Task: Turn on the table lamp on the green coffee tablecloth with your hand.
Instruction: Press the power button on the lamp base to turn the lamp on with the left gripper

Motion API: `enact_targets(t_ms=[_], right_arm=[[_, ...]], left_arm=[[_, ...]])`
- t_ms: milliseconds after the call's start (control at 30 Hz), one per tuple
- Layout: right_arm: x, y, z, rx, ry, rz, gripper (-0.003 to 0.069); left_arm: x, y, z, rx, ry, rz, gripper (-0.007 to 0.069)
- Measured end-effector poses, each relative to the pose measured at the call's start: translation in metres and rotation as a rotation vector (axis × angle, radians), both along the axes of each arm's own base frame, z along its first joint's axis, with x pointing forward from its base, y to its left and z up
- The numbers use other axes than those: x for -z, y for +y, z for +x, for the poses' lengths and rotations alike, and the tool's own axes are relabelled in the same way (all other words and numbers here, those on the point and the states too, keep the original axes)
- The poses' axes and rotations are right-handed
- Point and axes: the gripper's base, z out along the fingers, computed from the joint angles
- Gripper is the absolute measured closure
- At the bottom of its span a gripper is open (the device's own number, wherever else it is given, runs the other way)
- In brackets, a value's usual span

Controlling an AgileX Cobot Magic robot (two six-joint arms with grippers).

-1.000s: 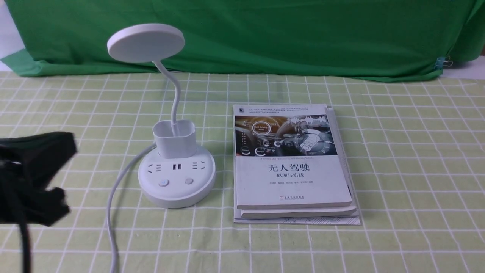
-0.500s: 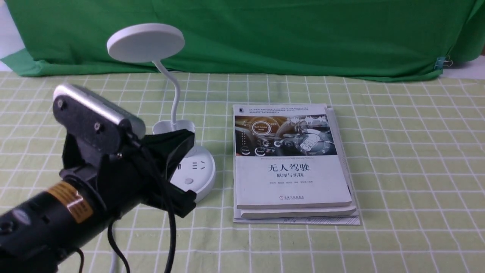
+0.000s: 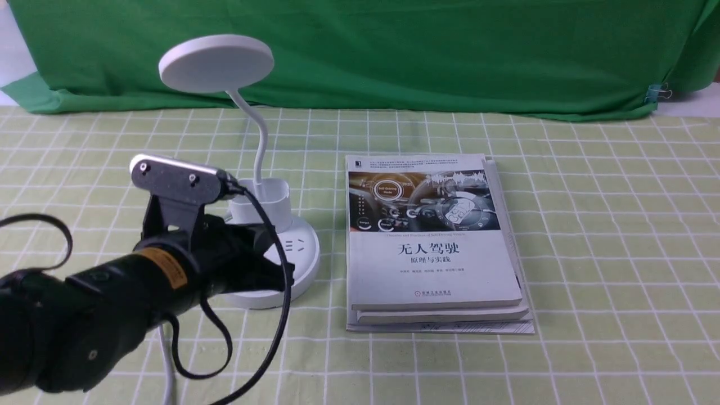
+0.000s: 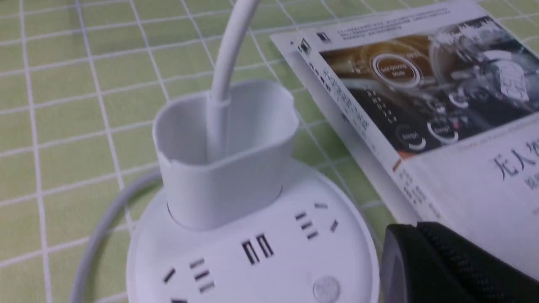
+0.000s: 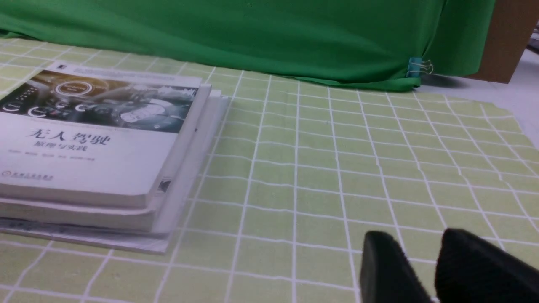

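The table lamp [image 3: 264,194] stands on the green coffee tablecloth [image 3: 590,225], and the left hand [image 3: 275,275], pinched shut and empty, has its tip at the round base [image 3: 301,253], just beside a button [image 4: 326,288]. The right hand [image 5: 425,248], open a crack and empty, is well away past the books [image 3: 433,247].

White table lamp [image 3: 216,63] on a light yellow-green tablecloth [image 3: 590,225] gridded with white lines. Plain dark green backdrop cloth [image 3: 422,50] behind. Black left arm [image 3: 112,292] with a yellow label [image 3: 163,269] and a grey bracket [image 3: 174,181]. White book [image 3: 433,270] cover with black characters and a dark, orange-tinted photo band.
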Motion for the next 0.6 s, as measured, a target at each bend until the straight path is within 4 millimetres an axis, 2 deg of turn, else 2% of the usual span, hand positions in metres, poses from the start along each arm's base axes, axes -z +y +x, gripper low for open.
enact_targets(t_ms=[100, 233, 600], right_arm=[[0.000, 0.000, 0.000, 0.000, 0.000, 0.000, 0.0417], [0.000, 0.000, 0.000, 0.000, 0.000, 0.000, 0.0417], [0.000, 0.000, 0.000, 0.000, 0.000, 0.000, 0.0417]], left_arm=[[-0.004, -0.006, 0.012, 0.009, 0.055, 0.032, 0.0624], [0.005, -0.012, 0.024, 0.028, 0.181, 0.113, 0.0624], [0.021, -0.017, 0.035, 0.038, 0.178, 0.123, 0.0624]])
